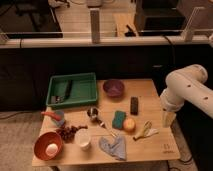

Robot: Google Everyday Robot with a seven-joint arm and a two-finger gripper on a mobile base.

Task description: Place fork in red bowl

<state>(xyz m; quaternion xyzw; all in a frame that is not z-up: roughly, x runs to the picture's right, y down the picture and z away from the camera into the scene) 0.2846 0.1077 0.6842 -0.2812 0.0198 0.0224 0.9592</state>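
The fork (107, 130) is slim and silvery and lies diagonally on the wooden table (150, 147), between a small metal cup (92, 113) and the grey-blue cloth (114, 146). The red bowl (40, 145) stands at the table's front left corner with a white egg-shaped thing (52, 148) in it. My gripper (169, 119) hangs under the white arm (187, 87) at the table's right edge, far right of the fork and empty of it.
A green tray (72, 90) and a dark purple bowl (113, 88) stand at the back. A black block (134, 105), green sponge (118, 119), orange ball (129, 124), yellow-green thing, white cup (83, 139), grapes (67, 132) and red-handled tool (52, 116) lie around.
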